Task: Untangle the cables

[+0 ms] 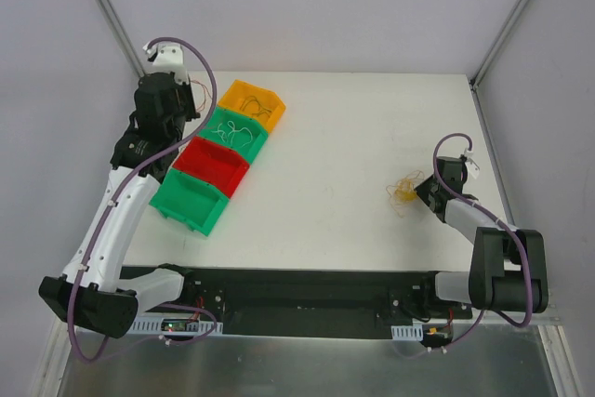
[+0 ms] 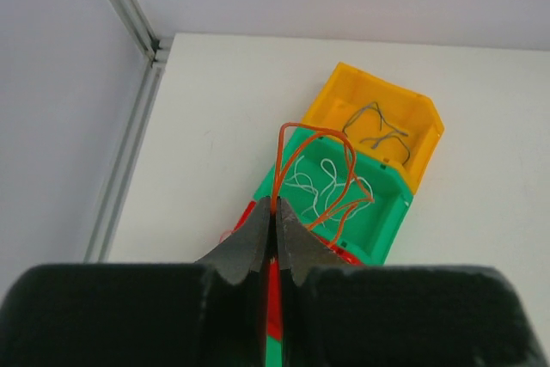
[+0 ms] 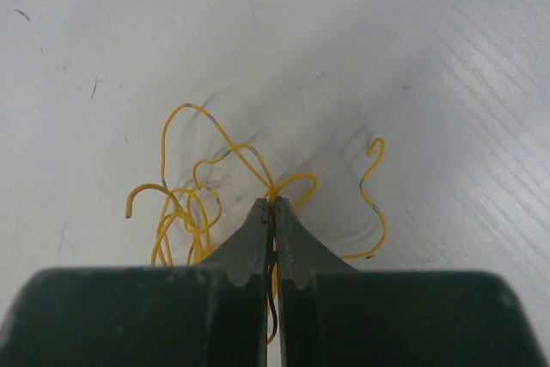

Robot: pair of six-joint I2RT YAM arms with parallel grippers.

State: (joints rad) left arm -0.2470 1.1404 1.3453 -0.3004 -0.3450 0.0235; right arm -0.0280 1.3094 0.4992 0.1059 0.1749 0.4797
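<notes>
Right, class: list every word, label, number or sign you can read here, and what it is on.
None can be read.
The yellow bin, the table, the left gripper and the right gripper show no print.
The small boards at the arm bases are too small to read.

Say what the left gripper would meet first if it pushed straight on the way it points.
Likely the back wall, right ahead of the orange wire the left gripper pinches; depth is unclear.

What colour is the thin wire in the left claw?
Orange. The wire in the left gripper shows best in the left wrist view.
</notes>
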